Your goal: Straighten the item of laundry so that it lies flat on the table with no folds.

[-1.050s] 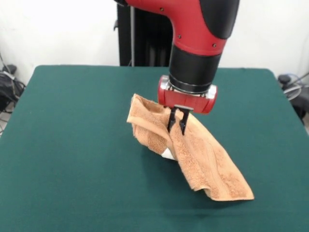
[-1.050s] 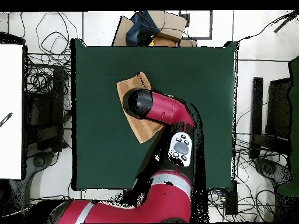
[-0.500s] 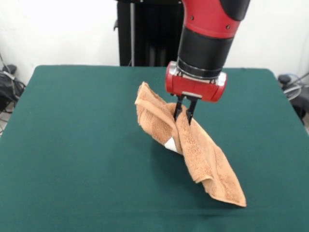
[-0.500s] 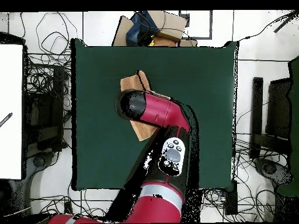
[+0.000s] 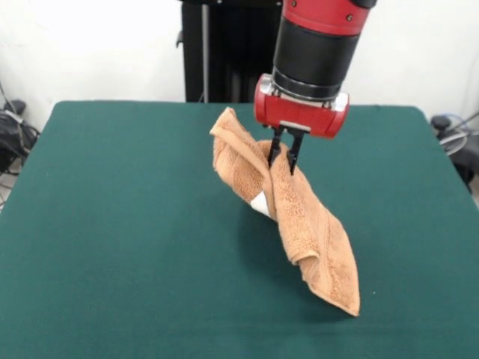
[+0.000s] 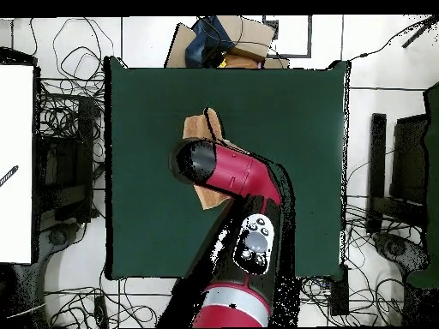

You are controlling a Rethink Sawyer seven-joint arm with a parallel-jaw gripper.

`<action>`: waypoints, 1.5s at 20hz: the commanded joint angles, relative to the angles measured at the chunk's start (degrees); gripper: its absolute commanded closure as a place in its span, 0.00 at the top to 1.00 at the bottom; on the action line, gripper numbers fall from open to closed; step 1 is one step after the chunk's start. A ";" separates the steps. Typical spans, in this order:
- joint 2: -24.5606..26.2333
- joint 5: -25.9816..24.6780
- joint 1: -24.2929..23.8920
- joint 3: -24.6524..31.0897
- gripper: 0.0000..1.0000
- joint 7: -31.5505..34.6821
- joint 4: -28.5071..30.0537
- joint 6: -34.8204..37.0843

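Towel (image 5: 288, 217): one, light orange-tan terry, roughly square by its visible edges. Hangs bunched and folded from a pinch point near its upper middle. One end rises in a peak toward the left of the front view; the longer part trails down and to the right, its lowest corner meeting the bench near the front. A small white tag shows on the underside, just below the pinch. Deep folds run the length of the hanging part. In the overhead view only two bits of the towel (image 6: 204, 128) show, one above and one below the arm's black end.

Hand (image 5: 284, 155): black, two thin fingers (image 5: 274, 153) pointing down, drawn close together and pinching a ridge of towel cloth between them. Mounted under a red collar and a black cylinder section of the arm (image 5: 313, 52).

Bench (image 5: 112, 224): dark green felt-like top, rectangular, far wider than the towel. The towel sits around the middle of it, slightly right of centre in the front view.

Arm, overhead view (image 6: 236, 176): red with black end, reaching from the bottom edge across the bench over the towel.

Surroundings: cables on the floor (image 6: 69, 111) beside the bench; a cardboard box (image 6: 193, 43) beyond its far edge.
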 commanded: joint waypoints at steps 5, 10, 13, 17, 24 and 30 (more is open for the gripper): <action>-2.42 2.08 2.29 -0.71 0.00 16.48 3.95 7.29; -3.10 2.29 3.01 -1.75 0.00 17.13 3.80 8.94; -3.76 2.42 3.13 -2.11 0.00 16.96 4.12 9.77; -5.17 2.64 3.18 -2.36 0.00 16.67 5.36 9.64; -6.81 2.45 3.85 -3.08 0.00 16.30 5.90 11.62; -7.34 1.93 5.26 -4.65 0.00 17.47 4.61 14.88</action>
